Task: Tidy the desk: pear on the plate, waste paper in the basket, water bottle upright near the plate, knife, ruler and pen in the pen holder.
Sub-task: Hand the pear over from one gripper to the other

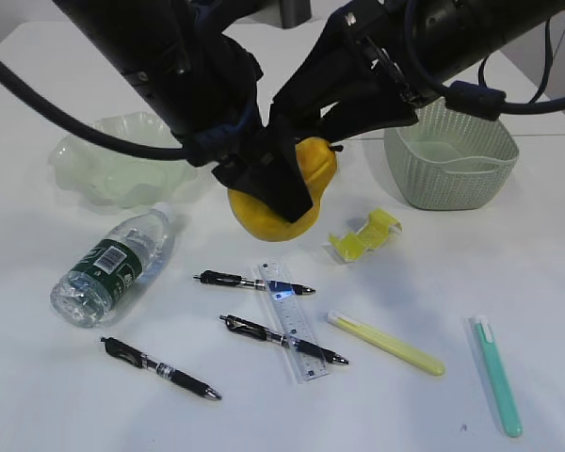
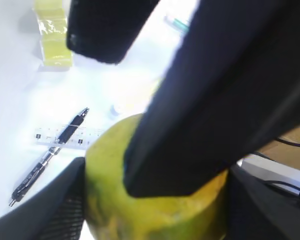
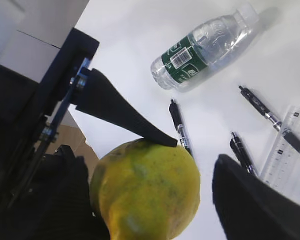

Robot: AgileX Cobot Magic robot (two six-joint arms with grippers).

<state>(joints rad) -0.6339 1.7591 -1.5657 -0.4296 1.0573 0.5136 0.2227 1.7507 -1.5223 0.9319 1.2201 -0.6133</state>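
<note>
Yellow-orange pear point(image 1: 264, 221) sits between both arms above the middle of the desk point(image 1: 508, 273), between the plate point(image 1: 75, 155) and the basket point(image 1: 452, 179); it is clear of the tabletop. Left gripper point(image 2: 155, 215): clenched on the pear, with a finger pressed against each flank of the fruit. Right gripper point(image 3: 155, 200): released, one finger against the pear, the other standing clear of it with a visible gap. Water bottle point(image 1: 113, 264): lying on its side, in front of the plate, cap pointing toward the plate. Ruler point(image 1: 294, 325): flat on the desk in front of the pear, with two black pens point(image 1: 254, 282) crossing it
</note>
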